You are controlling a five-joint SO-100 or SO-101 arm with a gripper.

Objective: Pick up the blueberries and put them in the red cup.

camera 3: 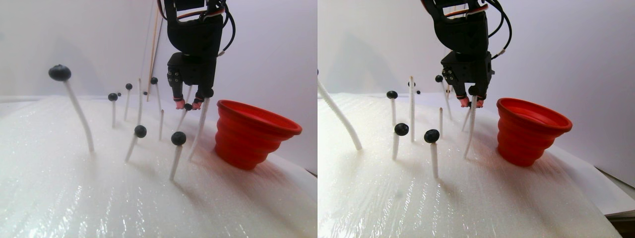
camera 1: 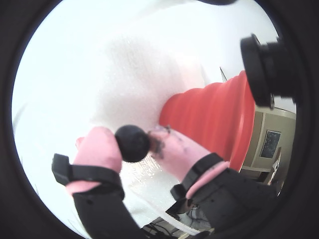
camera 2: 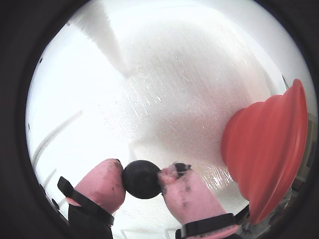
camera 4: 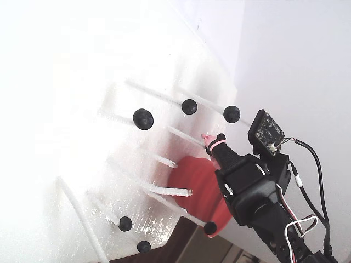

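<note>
My pink-tipped black gripper [camera 1: 133, 143] is shut on one blue-black blueberry [camera 1: 130, 140], pinched between both fingertips; it shows in both wrist views [camera 2: 142, 179]. The red cup [camera 1: 214, 119] stands just to the right of the held berry in both wrist views [camera 2: 264, 149]. In the stereo pair view the gripper [camera 3: 188, 105] hangs above the foam, left of the cup [camera 3: 250, 134] and about level with its rim. Several other blueberries sit on top of thin white rods, such as three to the left [camera 3: 59, 73], [camera 3: 140, 131], [camera 3: 178, 138].
White rods stand up from a white foam sheet [camera 3: 99, 198], some bare, one leaning close beside the gripper [camera 3: 198, 129]. In the fixed view the cup [camera 4: 189, 181] lies among rods and berries [camera 4: 143, 119]. A black camera lens [camera 1: 264, 64] juts in at upper right.
</note>
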